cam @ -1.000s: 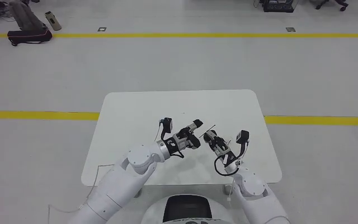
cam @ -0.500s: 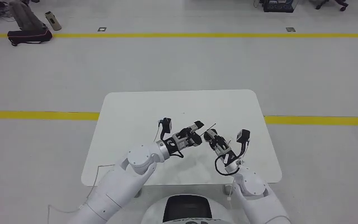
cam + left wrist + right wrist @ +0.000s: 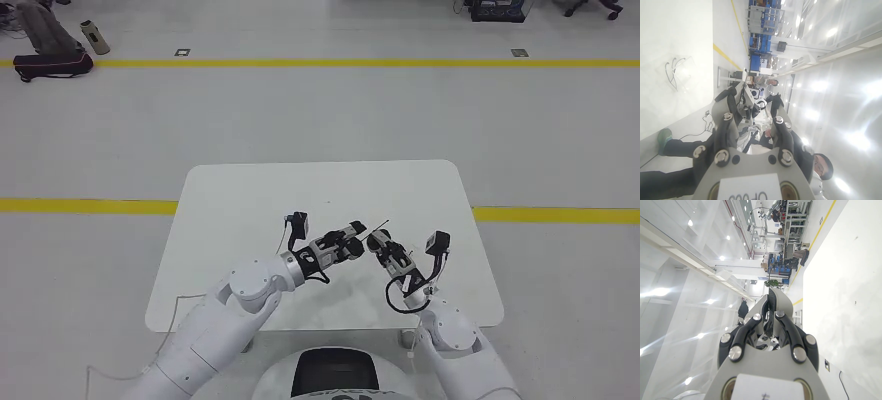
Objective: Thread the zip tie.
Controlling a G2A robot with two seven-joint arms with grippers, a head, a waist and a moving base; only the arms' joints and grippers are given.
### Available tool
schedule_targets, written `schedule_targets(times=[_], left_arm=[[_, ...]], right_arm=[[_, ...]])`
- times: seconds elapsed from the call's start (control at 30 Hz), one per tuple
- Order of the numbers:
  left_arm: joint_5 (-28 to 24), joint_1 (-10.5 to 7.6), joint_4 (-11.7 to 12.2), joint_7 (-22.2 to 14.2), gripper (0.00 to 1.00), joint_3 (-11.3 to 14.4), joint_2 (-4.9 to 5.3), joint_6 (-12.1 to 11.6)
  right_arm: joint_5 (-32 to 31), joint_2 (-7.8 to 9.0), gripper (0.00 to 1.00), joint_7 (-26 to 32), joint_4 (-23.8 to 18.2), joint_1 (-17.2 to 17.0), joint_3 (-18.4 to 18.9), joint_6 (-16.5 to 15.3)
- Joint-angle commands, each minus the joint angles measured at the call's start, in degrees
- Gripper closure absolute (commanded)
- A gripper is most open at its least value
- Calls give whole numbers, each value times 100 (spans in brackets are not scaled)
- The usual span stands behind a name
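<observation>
The zip tie (image 3: 379, 229) is a thin black strip, and my right gripper (image 3: 379, 241) is shut on it above the front middle of the white table (image 3: 250, 200). In the right wrist view the strip (image 3: 769, 279) sticks straight out past the closed fingertips of that gripper (image 3: 770, 296). My left gripper (image 3: 353, 237) is close beside it, the two tips almost meeting. In the left wrist view this gripper (image 3: 754, 95) is open, with a wide gap between its black-padded fingers (image 3: 730, 93). I cannot make out the strip between them.
Both arms are held up over the table's near half. Bare tabletop (image 3: 320, 190) stretches behind and to both sides of them. The table's front edge (image 3: 330, 328) runs just below the arms. Open floor with yellow lines (image 3: 90, 206) surrounds the table.
My left gripper has shifted slightly right, toward the right gripper, narrowing the gap between the tips. The right gripper has kept its hold on the zip tie and barely moved.
</observation>
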Motion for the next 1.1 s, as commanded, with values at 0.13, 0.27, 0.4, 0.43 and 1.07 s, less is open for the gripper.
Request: schedule_targets(times=[0.13, 0.27, 0.4, 0.43, 1.07], left_arm=[[-20, -9, 19, -16, 75, 38, -4, 4], [-43, -6, 42, -22, 76, 58, -4, 30], [-52, -3, 39, -18, 78, 65, -2, 38], [-51, -3, 38, -18, 78, 66, -1, 40], [-61, -22, 49, -1, 84, 111, 4, 64]], right_arm=[[-44, 2, 100, -27, -13, -31, 9, 0], [-57, 4, 100, -38, -27, -54, 16, 0], [-46, 3, 100, -50, -53, -72, 18, 0], [-43, 3, 100, -56, -60, -75, 20, 0], [12, -8, 100, -51, -179, -119, 53, 0]])
